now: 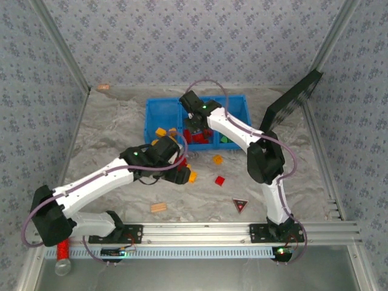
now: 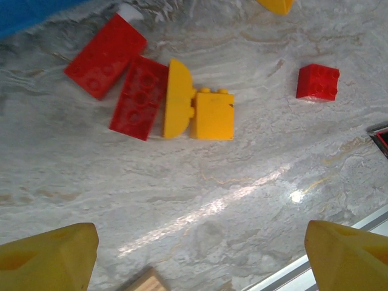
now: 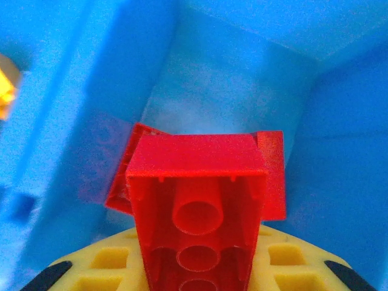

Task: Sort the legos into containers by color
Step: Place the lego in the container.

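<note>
The left gripper [image 2: 200,257] hung over the grey marbled table [image 2: 182,194] with its yellow fingertips [image 2: 51,260] spread wide and nothing between them. Beyond them four legos lay in a touching cluster: a red brick [image 2: 106,56] lying aslant, a second red brick [image 2: 139,97] against its corner, then a yellow half-round piece [image 2: 177,99] joined to a yellow square brick [image 2: 212,115]. A small red brick [image 2: 317,82] sat well apart from the cluster, nearer the dark triangle [image 2: 381,136]. A tan wooden piece [image 2: 144,282] lay between the fingertips, near the metal rail [image 2: 285,280] along the table's edge. A corner of the blue bin [image 2: 30,12] showed beyond the red bricks.
</note>
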